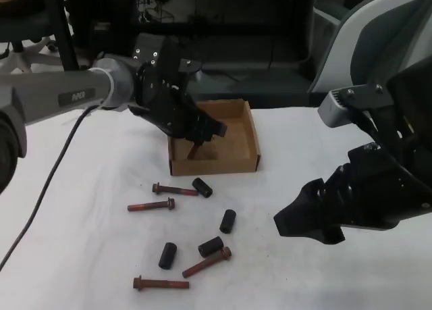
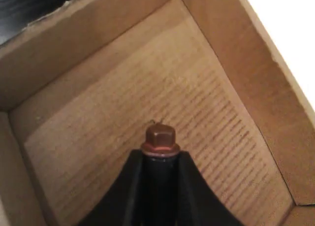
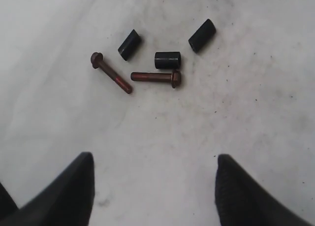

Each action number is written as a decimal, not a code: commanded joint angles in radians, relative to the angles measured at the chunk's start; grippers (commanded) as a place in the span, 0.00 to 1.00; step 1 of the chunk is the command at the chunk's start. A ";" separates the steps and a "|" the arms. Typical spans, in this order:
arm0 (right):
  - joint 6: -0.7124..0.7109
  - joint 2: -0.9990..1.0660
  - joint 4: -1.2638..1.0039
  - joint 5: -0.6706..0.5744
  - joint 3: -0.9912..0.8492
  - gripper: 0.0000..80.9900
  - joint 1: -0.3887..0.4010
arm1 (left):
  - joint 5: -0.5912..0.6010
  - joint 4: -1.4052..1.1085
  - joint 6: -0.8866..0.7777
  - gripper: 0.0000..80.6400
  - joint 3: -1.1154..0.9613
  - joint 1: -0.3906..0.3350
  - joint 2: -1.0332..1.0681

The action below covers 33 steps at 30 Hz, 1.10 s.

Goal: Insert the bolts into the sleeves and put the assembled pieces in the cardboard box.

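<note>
Bolt shank hidden inside left pincer, cardboard box edges cropped

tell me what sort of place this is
Likely a robotics lab: a white-covered bench with a grey robot arm, loose reddish-brown metal bolts and short black cylindrical sleeves, plus a wheeled office chair behind.

The open brown cardboard box sits at the far middle. Inside it an assembled piece, a rusty bolt through a black sleeve, is held tilted. Nearer, four rusty bolts and four black sleeves lie scattered, unassembled.
</note>
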 commanded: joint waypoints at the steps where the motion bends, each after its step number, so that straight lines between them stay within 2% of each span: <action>1: -0.011 -0.013 0.003 -0.014 -0.004 0.86 -0.004 | 0.020 -0.024 -0.005 0.02 -0.019 0.001 -0.013; 4: -0.011 -0.013 -0.001 -0.014 -0.004 0.86 -0.004 | 0.036 -0.027 -0.005 0.03 -0.019 0.001 -0.013; 7: -0.008 -0.013 -0.006 -0.014 -0.004 0.86 -0.004 | 0.056 -0.024 -0.018 0.24 -0.019 0.001 -0.013; 10: -0.008 -0.013 -0.006 -0.014 -0.004 0.86 -0.004 | 0.056 -0.024 -0.043 0.53 -0.019 0.001 -0.013; 12: -0.008 -0.013 -0.006 -0.014 -0.004 0.86 -0.004 | 0.049 -0.019 -0.043 0.67 -0.019 0.001 -0.013; 14: -0.008 -0.013 -0.006 -0.014 -0.004 0.86 -0.004 | 0.048 -0.012 -0.043 0.75 -0.019 0.001 -0.015; 24: -0.006 -0.013 -0.005 -0.007 -0.004 0.86 -0.004 | 0.048 0.084 -0.065 0.76 -0.019 0.001 -0.137; 28: -0.001 -0.016 -0.005 -0.007 -0.004 0.86 -0.004 | 0.048 0.181 -0.023 0.76 -0.016 0.001 -0.201; 33: -0.001 -0.058 -0.005 0.068 -0.004 0.86 -0.004 | 0.063 0.207 0.006 0.76 0.074 0.001 -0.322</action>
